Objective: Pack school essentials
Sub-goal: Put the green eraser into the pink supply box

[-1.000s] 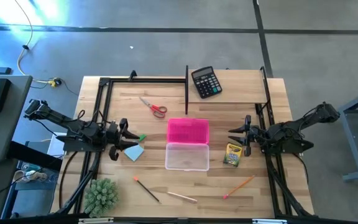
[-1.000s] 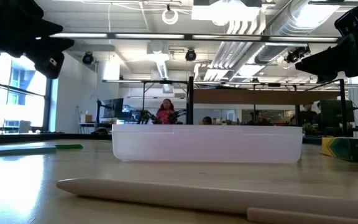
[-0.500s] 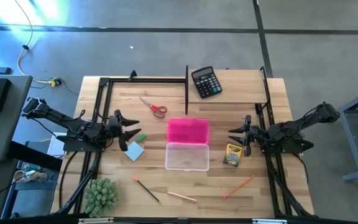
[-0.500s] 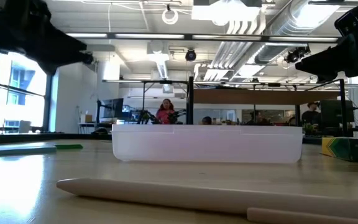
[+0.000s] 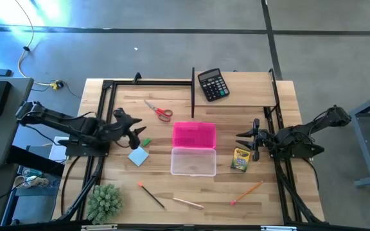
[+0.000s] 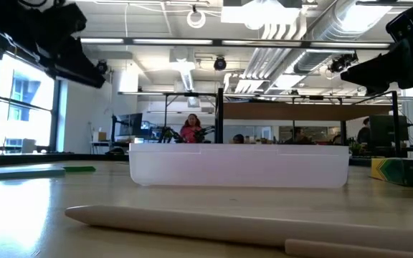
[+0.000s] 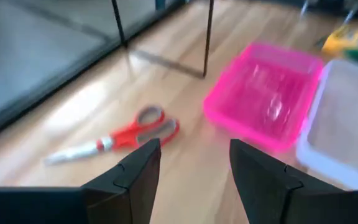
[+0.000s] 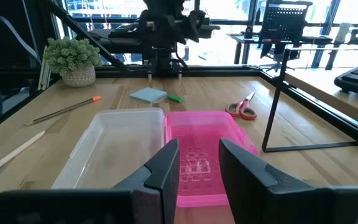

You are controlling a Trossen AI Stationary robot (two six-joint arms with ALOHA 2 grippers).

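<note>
My left gripper (image 5: 135,133) (image 7: 194,168) hangs open above the table's left side, slanting down toward the red-handled scissors (image 5: 158,111) (image 7: 120,138), with nothing between its fingers. The green eraser (image 5: 146,141) and light-blue notepad (image 5: 138,156) lie flat just beside it. The yellow-green crayon box (image 5: 240,159) lies right of the clear case (image 5: 193,161), whose pink lid (image 5: 194,135) is folded open. Three pencils (image 5: 151,195) (image 5: 188,203) (image 5: 247,192) lie near the front edge. My right gripper (image 5: 241,140) (image 8: 197,165) waits open and level, right of the case.
A black calculator (image 5: 212,84) sits at the far edge. A small potted plant (image 5: 104,202) stands at the near left corner. A black frame with an upright post (image 5: 193,83) rims the far half of the table. Bare wood lies between scissors and case.
My left gripper has moved from over the notepad and eraser and gone a little toward the far edge. It has tipped from nearer level to slanting more steeply down. The notepad and eraser stay flat on the table.
</note>
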